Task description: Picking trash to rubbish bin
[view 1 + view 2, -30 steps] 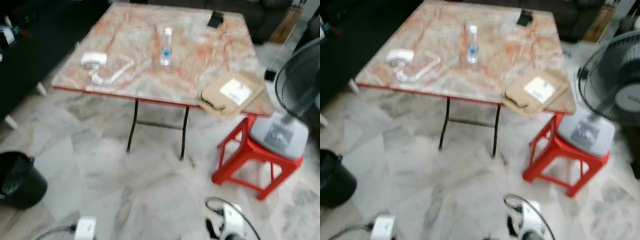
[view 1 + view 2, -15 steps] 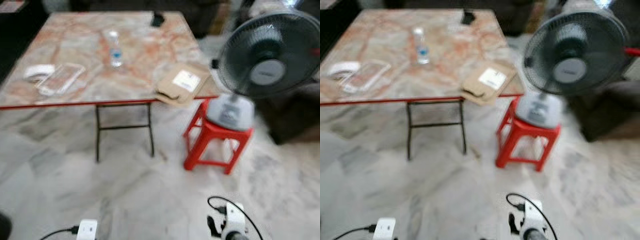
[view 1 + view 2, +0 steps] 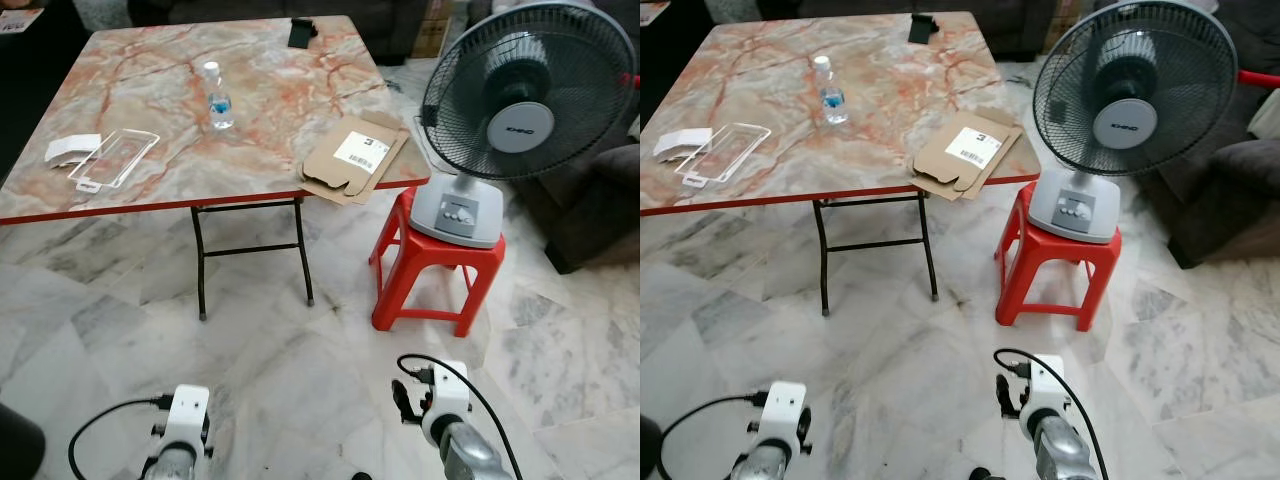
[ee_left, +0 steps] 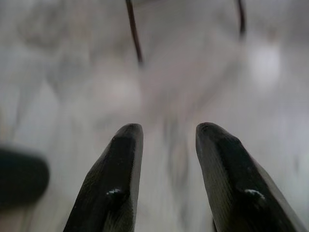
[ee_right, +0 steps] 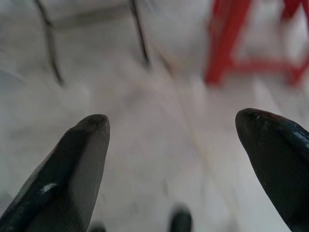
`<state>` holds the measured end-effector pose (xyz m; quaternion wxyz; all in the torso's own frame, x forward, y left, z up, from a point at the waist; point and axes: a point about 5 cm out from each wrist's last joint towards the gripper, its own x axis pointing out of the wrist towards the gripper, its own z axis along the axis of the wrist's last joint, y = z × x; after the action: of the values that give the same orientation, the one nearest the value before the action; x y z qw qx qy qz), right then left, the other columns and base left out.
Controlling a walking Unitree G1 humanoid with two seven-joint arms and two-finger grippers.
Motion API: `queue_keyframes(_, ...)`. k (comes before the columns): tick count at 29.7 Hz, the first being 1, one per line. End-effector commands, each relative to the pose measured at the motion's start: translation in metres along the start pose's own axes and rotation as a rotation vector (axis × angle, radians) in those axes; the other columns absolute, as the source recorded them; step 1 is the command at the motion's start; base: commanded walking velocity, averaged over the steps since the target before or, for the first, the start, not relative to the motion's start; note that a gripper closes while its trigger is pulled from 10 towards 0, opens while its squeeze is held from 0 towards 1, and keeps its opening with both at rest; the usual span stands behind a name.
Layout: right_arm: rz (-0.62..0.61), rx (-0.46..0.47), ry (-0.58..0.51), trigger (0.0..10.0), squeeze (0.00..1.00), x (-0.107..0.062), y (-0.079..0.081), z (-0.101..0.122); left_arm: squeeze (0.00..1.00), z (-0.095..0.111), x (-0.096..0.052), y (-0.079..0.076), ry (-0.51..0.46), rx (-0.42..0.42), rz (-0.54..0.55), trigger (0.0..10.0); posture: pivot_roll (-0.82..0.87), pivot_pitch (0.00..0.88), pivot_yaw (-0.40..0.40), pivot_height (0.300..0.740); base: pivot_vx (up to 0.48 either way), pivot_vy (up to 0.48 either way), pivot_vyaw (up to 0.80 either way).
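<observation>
A: How far along is the cleanup?

B: Not begun, I judge. The flattened cardboard box (image 3: 354, 158), clear plastic bottle (image 3: 216, 96) and clear tray (image 3: 112, 160) all lie on the marbled tabletop (image 3: 150, 70).

A: The tools?

B: Left tool (image 4: 166, 159) and right tool (image 5: 176, 145) hang low over glossy marble floor (image 3: 300, 370), fingers apart, holding nothing.

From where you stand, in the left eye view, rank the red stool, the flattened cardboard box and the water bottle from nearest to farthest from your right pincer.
1. Red stool, on the floor, right of the table.
2. Flattened cardboard box, on the table's near right corner.
3. Water bottle, farther back, mid-table.
</observation>
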<state>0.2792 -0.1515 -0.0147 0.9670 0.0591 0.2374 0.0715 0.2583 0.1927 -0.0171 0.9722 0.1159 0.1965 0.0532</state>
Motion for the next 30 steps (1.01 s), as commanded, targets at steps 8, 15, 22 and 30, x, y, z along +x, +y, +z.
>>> queue_keyframes(8,0.122,-0.002,-0.362,10.0,0.00,0.016,0.035,0.082,0.00,0.077,0.008,-0.006,-0.357,-0.098,0.009,10.0,0.07,0.168,0.000,0.740,0.000,0.000,0.00)
queue_keyframes(15,0.204,0.011,-0.525,10.0,0.00,0.015,0.060,0.118,0.00,0.133,0.003,-0.017,-0.562,-0.154,0.014,10.0,0.07,0.144,-0.007,0.740,0.000,0.000,0.00)
queue_keyframes(22,0.203,0.014,-0.546,10.0,0.00,0.013,0.060,0.123,0.00,0.139,0.002,-0.018,-0.567,-0.170,0.011,10.0,0.06,0.131,-0.010,0.740,0.183,0.000,0.40)
queue_keyframes(30,0.204,0.052,-0.555,10.0,0.00,0.012,0.057,0.127,0.00,0.143,0.000,-0.014,-0.572,-0.169,0.019,10.0,0.07,0.125,-0.009,0.740,0.264,0.000,0.00)
